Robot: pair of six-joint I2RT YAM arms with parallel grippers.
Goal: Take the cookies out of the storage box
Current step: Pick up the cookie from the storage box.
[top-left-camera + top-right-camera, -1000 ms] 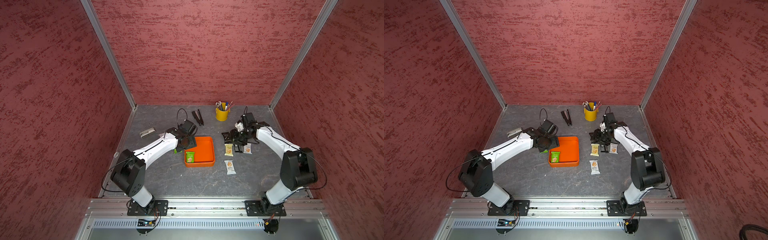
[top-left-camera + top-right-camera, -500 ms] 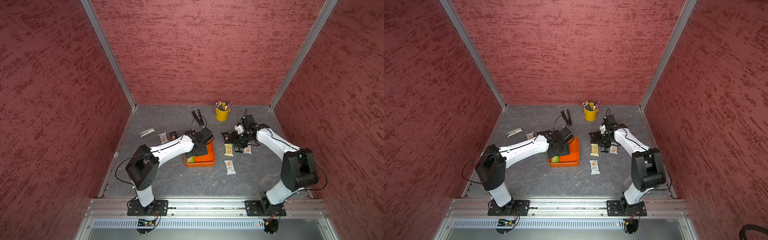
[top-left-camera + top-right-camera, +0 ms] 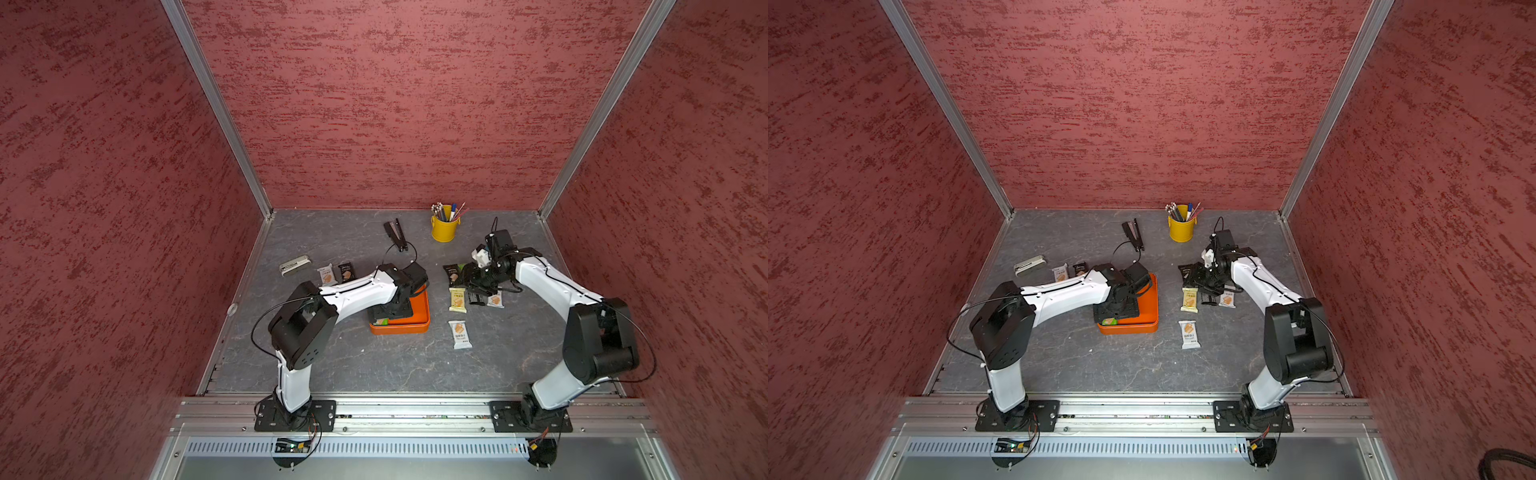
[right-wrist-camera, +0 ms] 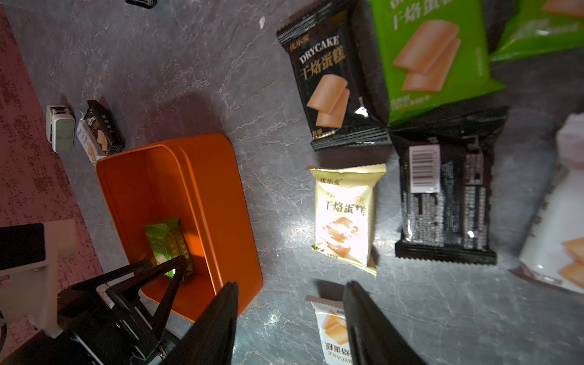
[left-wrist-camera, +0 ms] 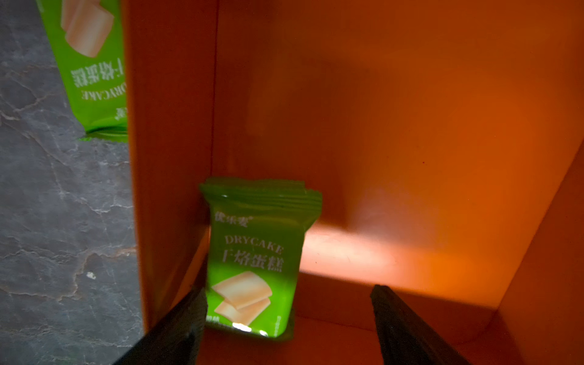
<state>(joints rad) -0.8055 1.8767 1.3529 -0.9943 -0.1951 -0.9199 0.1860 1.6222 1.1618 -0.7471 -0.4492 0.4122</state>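
The orange storage box (image 3: pixel 419 328) (image 3: pixel 1142 328) sits mid-table. One green cookie packet (image 5: pixel 256 252) (image 4: pixel 164 243) lies in a corner of it against the wall (image 5: pixel 170 158). My left gripper (image 5: pixel 288 290) (image 3: pixel 388 309) hangs open inside the box just above that packet, with one finger beside the packet's edge and nothing held. Another green packet (image 5: pixel 91 63) lies on the table outside the wall. To the right, my right gripper (image 4: pixel 292 284) (image 3: pixel 469 282) hovers open and empty over several cookies on the table: black (image 4: pixel 331 85), pale yellow (image 4: pixel 344 218) and white (image 3: pixel 460 334).
A yellow pen bucket (image 3: pixel 444 227) and a black stapler (image 3: pixel 395 235) stand at the back. On the left lie a grey stapler-like bar (image 3: pixel 295 265) and two more packets, white (image 3: pixel 326 275) and black (image 3: pixel 346 272). Red walls close in three sides.
My left arm has swung right from beside the box and lowered its gripper into the box over the green packet, jaws widening. The right arm has stayed put.
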